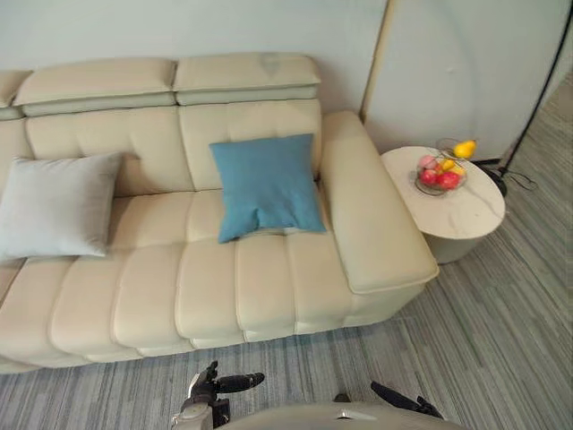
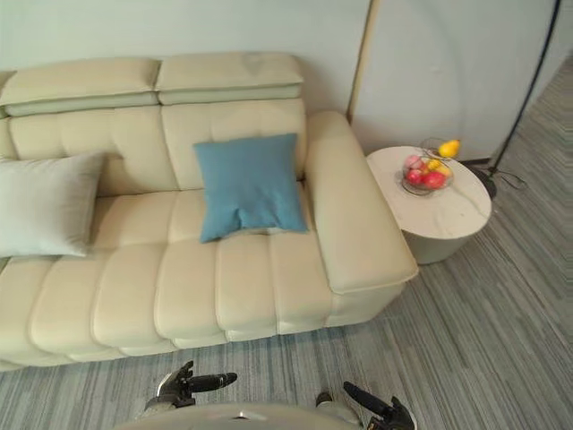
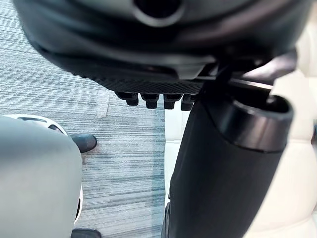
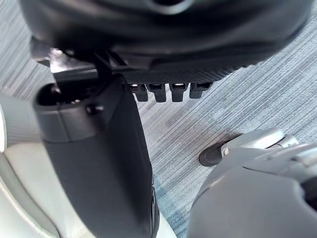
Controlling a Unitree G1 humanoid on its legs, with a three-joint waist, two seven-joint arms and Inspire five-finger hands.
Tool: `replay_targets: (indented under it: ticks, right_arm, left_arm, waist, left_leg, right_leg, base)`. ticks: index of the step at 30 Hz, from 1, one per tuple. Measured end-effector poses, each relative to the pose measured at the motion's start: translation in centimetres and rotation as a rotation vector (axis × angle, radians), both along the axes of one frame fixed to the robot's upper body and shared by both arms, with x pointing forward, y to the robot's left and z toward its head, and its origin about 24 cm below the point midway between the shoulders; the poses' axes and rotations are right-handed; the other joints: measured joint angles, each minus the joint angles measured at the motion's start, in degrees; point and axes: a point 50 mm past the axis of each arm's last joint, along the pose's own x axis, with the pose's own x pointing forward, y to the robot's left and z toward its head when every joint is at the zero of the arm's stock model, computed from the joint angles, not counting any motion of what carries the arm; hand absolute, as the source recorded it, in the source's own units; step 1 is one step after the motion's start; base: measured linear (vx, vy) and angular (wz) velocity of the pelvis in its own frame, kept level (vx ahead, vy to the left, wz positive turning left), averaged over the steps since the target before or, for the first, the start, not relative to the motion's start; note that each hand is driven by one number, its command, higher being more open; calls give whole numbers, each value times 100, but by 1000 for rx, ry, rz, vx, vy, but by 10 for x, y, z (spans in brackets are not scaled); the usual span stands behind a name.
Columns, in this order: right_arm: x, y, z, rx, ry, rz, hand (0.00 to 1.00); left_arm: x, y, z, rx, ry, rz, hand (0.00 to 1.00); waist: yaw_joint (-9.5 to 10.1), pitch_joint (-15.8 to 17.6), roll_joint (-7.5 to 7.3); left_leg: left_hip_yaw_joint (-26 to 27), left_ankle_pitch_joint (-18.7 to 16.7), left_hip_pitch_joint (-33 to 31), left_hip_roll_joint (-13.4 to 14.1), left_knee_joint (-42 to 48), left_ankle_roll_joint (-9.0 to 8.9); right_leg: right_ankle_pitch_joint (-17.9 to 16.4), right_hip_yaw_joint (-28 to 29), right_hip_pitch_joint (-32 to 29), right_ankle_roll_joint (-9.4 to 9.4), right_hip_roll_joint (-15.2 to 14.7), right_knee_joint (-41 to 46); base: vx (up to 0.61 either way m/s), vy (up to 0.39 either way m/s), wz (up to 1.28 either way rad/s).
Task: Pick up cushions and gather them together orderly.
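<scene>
A blue cushion (image 1: pixel 267 185) leans against the backrest at the right end of the cream sofa (image 1: pixel 206 287), beside its armrest. A light grey cushion (image 1: pixel 55 206) leans upright on the sofa at the left of the view, about one seat width away from the blue one. My left hand (image 1: pixel 219 385) hangs low over the carpet in front of the sofa, fingers straight and empty; its thumb (image 3: pixel 223 173) stands out. My right hand (image 1: pixel 403 400) hangs likewise to the right, open and empty, with its thumb (image 4: pixel 99 158) extended. Both hands are well short of the cushions.
A round white side table (image 1: pixel 466 215) stands right of the armrest with a glass fruit bowl (image 1: pixel 440 175) and a yellow fruit (image 1: pixel 464 148) on it. A black lamp pole (image 1: pixel 542 94) and base stand behind it. Striped grey carpet (image 1: pixel 483 340) lies in front.
</scene>
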Motion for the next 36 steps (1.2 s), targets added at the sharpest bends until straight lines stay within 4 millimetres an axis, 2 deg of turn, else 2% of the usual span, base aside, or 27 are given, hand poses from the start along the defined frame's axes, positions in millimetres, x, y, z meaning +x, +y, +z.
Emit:
replay_targets:
  ticks: [2,3,4,5,6,7,8,10,11,12,13,14,15,16,18,20,21,23,24,26,27,29,32,33,34,35,36]
  right_arm:
    - [12,3,2,2,-28,14,100]
    - [18,3,3,3,-37,17,100]
    - [19,3,3,4,-38,17,100]
    - [21,4,3,4,-40,20,100]
    - [20,2,3,1,-36,20,100]
    - [20,0,4,-5,-35,20,100]
    - [18,-6,4,-25,-25,21,100]
    - [13,-9,2,-29,0,19,100]
    - [9,-8,1,-23,10,8,100]
    - [7,-6,1,-19,10,7,100]
    - [6,-4,0,-14,13,7,100]
    - [7,-4,0,-17,10,10,100]
    - [7,-4,1,-18,7,11,100]
    - [7,-4,1,-18,7,10,100]
    - [7,-2,1,-13,4,10,100]
    - [9,-2,1,-16,-4,13,100]
    - [11,-1,2,-17,-12,15,100]
    - [13,0,3,-17,-19,16,100]
    - [12,0,2,-17,-16,15,100]
    - [11,2,2,-22,-10,28,100]
    - [10,4,2,-23,-9,42,100]
    - [0,11,-1,-3,8,38,100]
    - [-3,14,-2,12,14,32,100]
    - [-4,13,-2,11,15,32,100]
    - [-1,11,-1,10,5,29,100]
    - [2,11,-1,10,0,19,100]
    - [2,12,-1,11,0,19,100]
  left_arm:
    - [1,1,0,5,-2,-1,100]
    - [6,0,2,5,-13,-11,100]
    - [6,0,2,7,-13,-16,100]
    - [7,2,2,15,-13,-33,100]
    - [7,2,2,21,-9,-51,100]
    - [8,2,2,20,-10,-57,100]
    - [16,1,4,20,-30,-69,100]
    - [22,-5,5,16,-42,-104,100]
    - [24,-6,6,15,-46,-118,100]
    - [22,-7,5,9,-40,-111,100]
    - [19,-8,4,4,-35,-104,100]
    - [18,-8,4,-5,-43,-74,100]
    - [22,-7,7,3,-77,-64,100]
    - [23,-7,7,3,-80,-64,100]
    - [33,-10,13,2,-140,-61,100]
    - [38,-15,15,-10,-168,-44,100]
    - [41,-19,17,-24,-193,-21,100]
    - [45,-24,18,-35,-211,-20,100]
    - [45,-25,18,-37,-208,-20,100]
    - [43,-24,17,-37,-197,-17,100]
    - [41,-24,16,-44,-184,-10,100]
    - [34,-18,13,-32,-148,-9,100]
    - [31,-16,10,-30,-117,-11,100]
    - [27,-16,8,-31,-102,-10,100]
    - [23,-15,6,-30,-79,-12,100]
    - [21,-15,5,-29,-70,-21,100]
    - [20,-16,4,-29,-65,-27,100]
  waist:
    - [-12,55,-16]
    - [-44,104,39]
    - [-43,112,40]
    - [-52,141,-10]
    - [-73,151,26]
    - [-88,165,50]
    - [-139,230,139]
    - [-176,260,195]
    - [-212,280,156]
    - [-206,307,134]
    - [-199,334,98]
    - [-189,342,161]
    - [-140,352,152]
    - [-135,353,150]
    - [-20,374,100]
    - [53,367,91]
    - [100,363,84]
    - [202,339,70]
    - [207,310,58]
    - [213,235,58]
    - [216,182,30]
    - [221,-55,-217]
    - [219,-144,-223]
    - [220,-204,-188]
    - [221,-242,-114]
    - [217,-262,-75]
    - [217,-290,-33]
  left_leg:
    - [595,-174,-32,190,221,39]
    - [981,-185,21,252,179,16]
    - [1093,-185,46,263,172,15]
    - [1389,-183,206,266,170,13]
    - [1491,-171,350,287,148,-8]
    - [1544,-138,420,320,108,-65]
    - [1572,-17,530,371,64,-262]
    - [1550,115,570,468,330,-440]
    - [1512,193,506,645,966,-345]
    - [1268,363,299,1082,2138,-23]
    - [1048,382,148,1282,2761,196]
    - [361,-66,-305,1434,3766,191]
    - [-332,-446,-773,1254,4170,-22]
    - [-373,-464,-791,1237,4175,-24]
    - [-1190,-803,-1430,706,3753,29]
    - [-1723,-820,-1672,383,3150,2]
    - [-2383,-806,-1884,61,2599,-18]
    - [-3312,-736,-2011,-284,1806,-41]
    - [-3540,-649,-2001,-355,1611,67]
    - [-3557,-450,-1892,-331,1368,162]
    - [-3336,-78,-1717,-289,1354,96]
    - [-2590,-290,-1454,-280,1408,120]
    - [-2183,-328,-1142,-258,1280,188]
    - [-2040,-333,-1024,-227,1176,197]
    - [-1714,-331,-709,-160,970,198]
    - [-1538,-329,-545,-138,942,201]
    - [-1466,-328,-498,-131,944,201]
  right_leg:
    - [-41,-424,-349,-357,42,86]
    - [-230,-1508,-600,-636,-238,368]
    - [-257,-1829,-667,-674,-335,469]
    - [-320,-2995,-769,-763,-741,777]
    - [-347,-3690,-712,-695,-879,945]
    - [-370,-3852,-715,-700,-863,998]
    - [-550,-3921,-753,-763,-790,1188]
    - [-754,-3802,-777,-806,-762,1407]
    - [-932,-3662,-742,-806,-729,1546]
    - [-1052,-3437,-537,-832,-661,1513]
    - [-1085,-3338,-419,-866,-566,1459]
    - [-1156,-3143,-159,-934,-358,1339]
    - [-1240,-2901,13,-1008,-211,1314]
    - [-1242,-2881,21,-1004,-203,1314]
    - [-1304,-2328,395,-936,27,1253]
    - [-1360,-1982,446,-888,125,1252]
    - [-1404,-1661,456,-901,198,1253]
    - [-1464,-1138,446,-790,343,1344]
    - [-1546,-962,429,-752,393,1446]
    - [-1782,-621,379,-651,507,1744]
    - [-2000,-368,341,-571,548,2033]
    - [-2251,-112,249,-267,361,2340]
    - [-2107,-185,309,-24,252,2167]
    - [-2053,-340,307,64,213,2141]
    - [-1918,-1018,285,193,85,2172]
    - [-1867,-1764,283,151,-87,2200]
    - [-1845,-2093,285,115,-162,2199]
  base:
    - [-69,-59,-169]
    - [-25,-9,-124]
    - [69,14,-160]
    - [174,-15,-150]
    - [211,-50,-149]
    - [212,-121,-108]
    - [175,-170,-69]
    - [156,-185,-48]
    - [198,-299,-59]
    - [195,-303,-69]
    - [209,-322,-91]
    - [141,-159,-106]
    - [165,-128,-90]
    - [162,-68,-112]
    - [133,-17,-127]
    - [67,33,-115]
    - [114,78,-135]
    - [193,122,-157]
    - [244,151,-142]
    - [247,155,-109]
    - [302,175,-120]
    - [387,208,-138]
    - [293,138,-96]
    - [274,66,-103]
    - [308,58,-125]
    - [336,39,-116]
    - [219,1,-90]
